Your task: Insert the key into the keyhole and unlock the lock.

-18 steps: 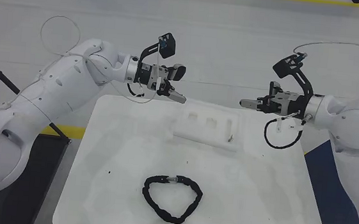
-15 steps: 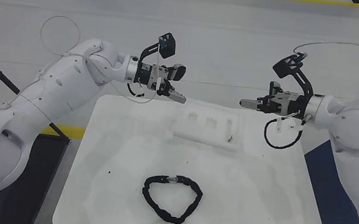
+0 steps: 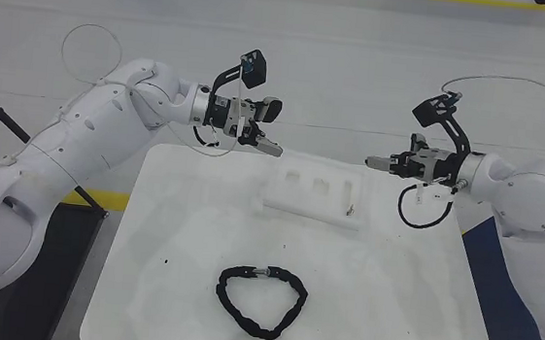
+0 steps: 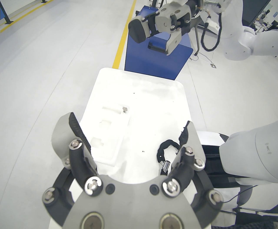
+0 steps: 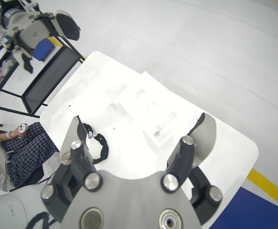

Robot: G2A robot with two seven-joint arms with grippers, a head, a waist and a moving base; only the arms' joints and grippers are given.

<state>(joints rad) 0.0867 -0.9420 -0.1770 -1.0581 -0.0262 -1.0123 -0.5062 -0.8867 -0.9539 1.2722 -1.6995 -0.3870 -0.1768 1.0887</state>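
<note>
- Table: white with rounded corners; it bears the tray and everything else named here.
- Tray: a white foam block with three recesses, two small square ones and one long slot at its right end. It lies flat.
- Lock: a black chain loop closed by a silver cylinder. It lies flat on the robot's side of the tray, well apart from it, with the cylinder on the part of the loop nearest the tray.
- Left gripper: it hangs in the air just past the tray's far left corner, touching nothing. In the left wrist view its fingers are spread wide and hold nothing.
- Right gripper: it hangs in the air off the tray's far right corner, pointing toward the left gripper. In the right wrist view its fingers are also spread wide and bare.
- Key: small and metal, it sits in the tray's long slot at the end nearer the robot, apart from both grippers and the lock.
</note>
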